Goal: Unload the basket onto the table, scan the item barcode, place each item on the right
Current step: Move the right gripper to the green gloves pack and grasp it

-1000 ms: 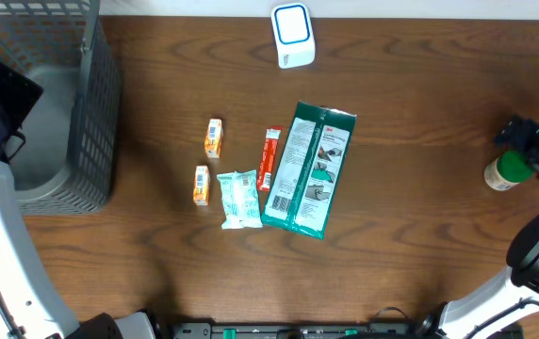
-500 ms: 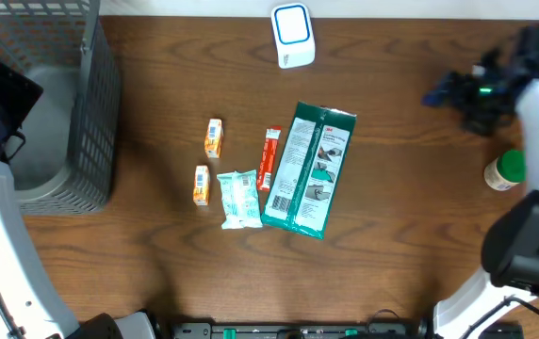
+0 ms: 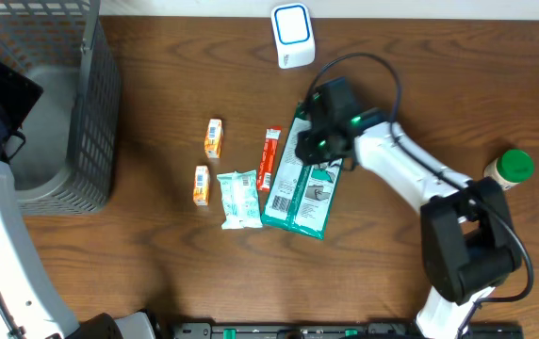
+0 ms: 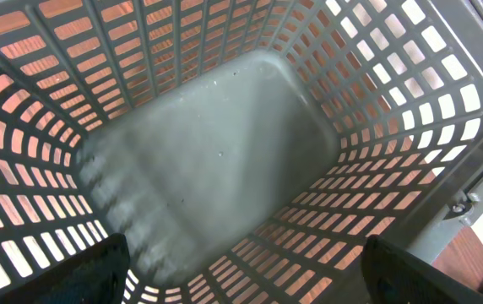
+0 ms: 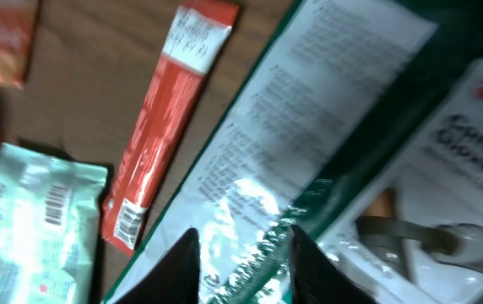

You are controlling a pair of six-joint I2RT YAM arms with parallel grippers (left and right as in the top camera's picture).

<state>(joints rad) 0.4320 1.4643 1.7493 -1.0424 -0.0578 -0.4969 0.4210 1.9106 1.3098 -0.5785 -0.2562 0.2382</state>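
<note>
**Approaching the Green Package: Grip Hazards Noted**

The right gripper [image 5: 243, 262] stood low over the green package [image 3: 300, 193], which lay flat on the table [image 3: 439, 75] near its middle. In the right wrist view the jaws were narrow, with nothing caught between them. There was no hold on the package yet.

The left gripper [image 4: 258, 274] hung over the grey basket [image 3: 95, 113], spread wide and empty.

The scanner [image 3: 292, 36] sat at the far edge of the table, apart from the package.

Hazards assessed:

- A pinch on slack film might slip or tear under the weight of a long, limp package once lifted.
- The package might sag or swing from a grip near one end, so the printed face would tilt away from the scanner.
- The red stick packet [image 3: 269, 158] lay just beside the package's left edge and the pale green packet [image 3: 239, 199] lay near it. Either could be dragged if the package slid instead of rising.
- The barcode was on the package's upward face, but the wrong face might still be presented.
</note>
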